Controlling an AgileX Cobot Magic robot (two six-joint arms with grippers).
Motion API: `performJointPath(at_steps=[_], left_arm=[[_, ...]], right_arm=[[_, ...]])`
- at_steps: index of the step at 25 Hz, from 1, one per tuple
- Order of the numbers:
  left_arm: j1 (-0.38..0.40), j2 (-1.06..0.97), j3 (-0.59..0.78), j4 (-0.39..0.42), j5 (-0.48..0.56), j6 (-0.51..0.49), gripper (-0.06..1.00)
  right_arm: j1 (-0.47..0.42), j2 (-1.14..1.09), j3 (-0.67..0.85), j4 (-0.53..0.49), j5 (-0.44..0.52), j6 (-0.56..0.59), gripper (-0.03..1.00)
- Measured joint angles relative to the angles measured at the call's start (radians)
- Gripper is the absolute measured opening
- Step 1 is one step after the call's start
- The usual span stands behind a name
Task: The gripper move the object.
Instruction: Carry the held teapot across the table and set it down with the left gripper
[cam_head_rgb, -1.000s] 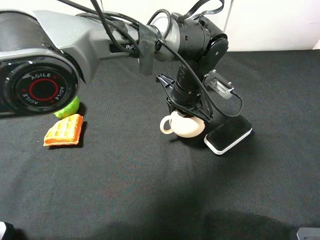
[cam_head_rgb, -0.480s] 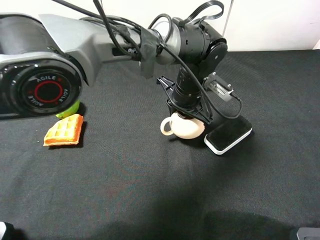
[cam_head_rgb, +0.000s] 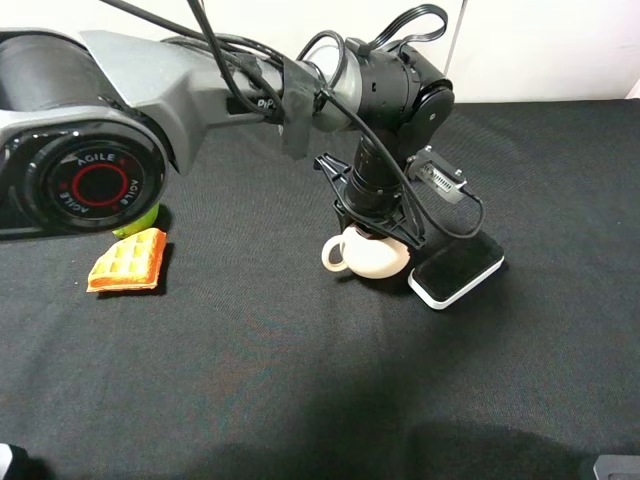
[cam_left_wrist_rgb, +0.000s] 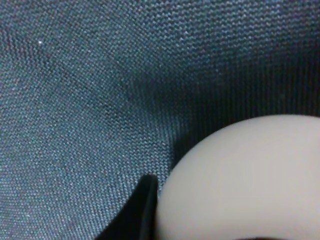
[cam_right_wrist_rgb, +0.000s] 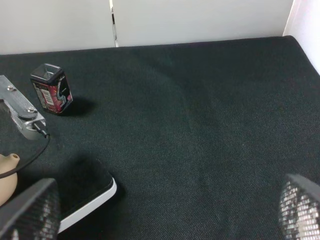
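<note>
Since a second ago the grey joint (cam_head_rgb: 98, 183) with the red ring has slid a little to the right and now covers more of the green lime (cam_head_rgb: 143, 220). The teapot (cam_head_rgb: 378, 257) has stayed in place.

Just in front of the lime, an orange waffle piece (cam_head_rgb: 128, 262) lies flat on the black-clothed desk (cam_head_rgb: 300, 380). Near the middle, the left end effector (cam_head_rgb: 375, 232) points straight down, pinching the cream teapot at its rim. The wrist view shows one black finger (cam_left_wrist_rgb: 144, 207) pressed against the pot's wall. The pot's loop handle points left. Whether its base touches the cloth I cannot tell. Just right of it lies a black-topped white block (cam_head_rgb: 457, 268). The right end effector (cam_right_wrist_rgb: 165, 212) is spread wide over bare cloth, and a small dark red tin (cam_right_wrist_rgb: 51, 89) stands upright near the back wall.
</note>
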Motion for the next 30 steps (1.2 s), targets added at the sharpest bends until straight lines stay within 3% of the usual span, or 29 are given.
performJointPath(at_steps=[8, 24, 30], left_arm=[[0.000, 0.000, 0.000, 0.000, 0.010, 0.000, 0.19], [0.000, 0.000, 0.000, 0.000, 0.051, -0.020, 0.61], [0.000, 0.000, 0.000, 0.000, 0.053, -0.032, 0.67]], right_arm=[[0.000, 0.000, 0.000, 0.000, 0.000, 0.000, 0.66], [0.000, 0.000, 0.000, 0.000, 0.000, 0.000, 0.66], [0.000, 0.000, 0.000, 0.000, 0.000, 0.000, 0.66]])
